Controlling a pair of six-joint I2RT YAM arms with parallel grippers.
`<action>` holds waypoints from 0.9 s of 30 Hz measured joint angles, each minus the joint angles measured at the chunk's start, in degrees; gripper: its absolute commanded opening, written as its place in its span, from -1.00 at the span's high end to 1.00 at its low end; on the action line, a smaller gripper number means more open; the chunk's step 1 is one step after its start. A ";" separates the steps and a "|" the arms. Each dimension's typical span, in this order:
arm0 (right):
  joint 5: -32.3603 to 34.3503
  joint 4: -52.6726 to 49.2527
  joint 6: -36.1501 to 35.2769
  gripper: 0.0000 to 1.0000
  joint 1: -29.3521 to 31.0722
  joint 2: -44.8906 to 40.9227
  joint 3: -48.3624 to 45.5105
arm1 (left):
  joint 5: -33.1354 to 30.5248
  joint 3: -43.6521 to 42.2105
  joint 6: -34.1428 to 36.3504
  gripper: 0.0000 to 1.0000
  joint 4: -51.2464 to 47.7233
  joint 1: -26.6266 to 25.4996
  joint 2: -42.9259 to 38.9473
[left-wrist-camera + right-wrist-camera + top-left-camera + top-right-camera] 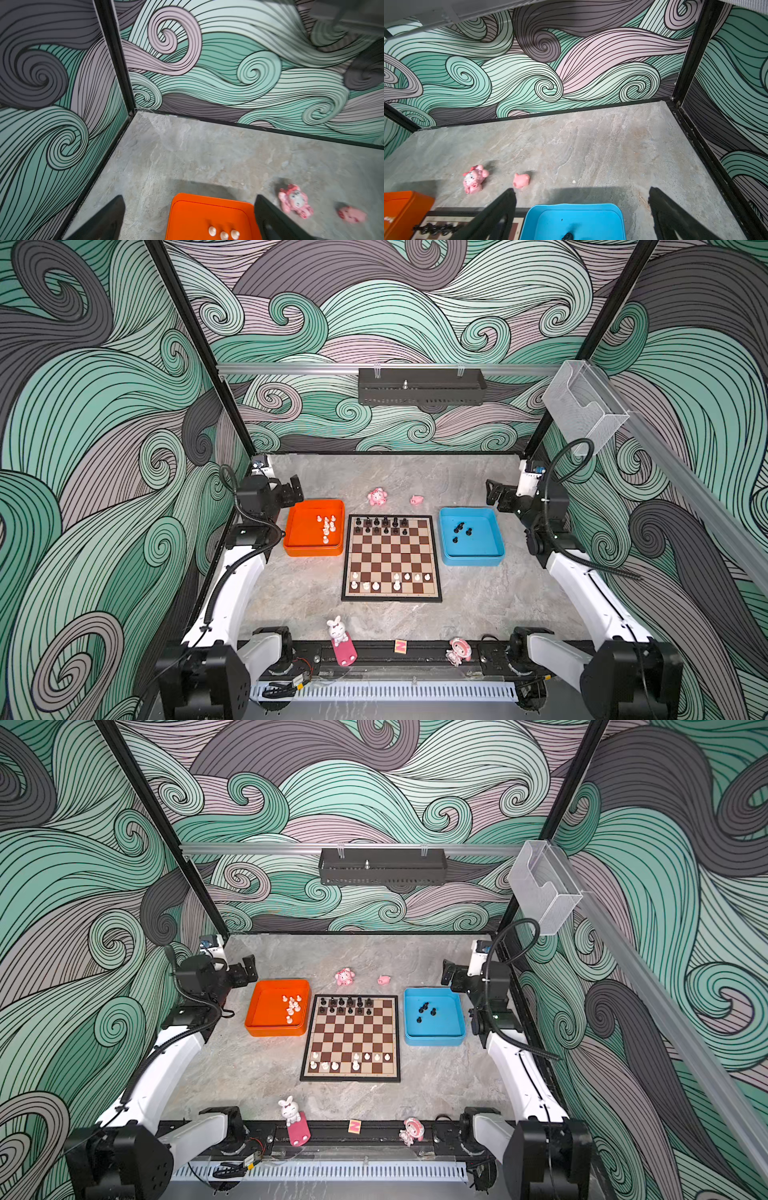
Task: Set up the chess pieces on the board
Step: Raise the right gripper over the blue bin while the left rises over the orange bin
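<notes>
The board (390, 556) (352, 1040) lies flat at the table's middle. Several black chess pieces (380, 525) stand on its two far rows and several white ones (397, 580) on its two near rows. More white pieces (327, 526) (224, 234) lie in an orange tray (299, 549) left of the board. A few black pieces (461, 529) (568, 236) lie in a blue tray (488, 556) to its right. My left gripper (293, 491) (189, 199) hangs open over the orange tray's far edge, holding nothing. My right gripper (496, 494) (582, 191) hangs open over the blue tray's far edge, also holding nothing.
Two pink figurines (377, 497) (416, 500) lie behind the board. At the front edge stand a rabbit figurine (338, 632), a small letter block (400, 646) and a pink-hatted doll (459, 650). Patterned walls close in the left, right and back sides.
</notes>
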 measured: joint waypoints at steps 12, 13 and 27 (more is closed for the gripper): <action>0.13 -30.14 5.51 -0.98 0.04 4.26 7.98 | 16.22 11.30 0.22 -0.97 -15.80 -8.85 8.39; 0.22 -31.80 5.77 -0.96 0.11 4.24 7.98 | 16.33 13.42 0.24 -0.97 -16.31 -9.99 11.65; 0.52 -45.18 4.50 -0.90 7.13 12.22 14.97 | 16.55 21.84 -1.36 -0.97 -18.56 -14.97 23.80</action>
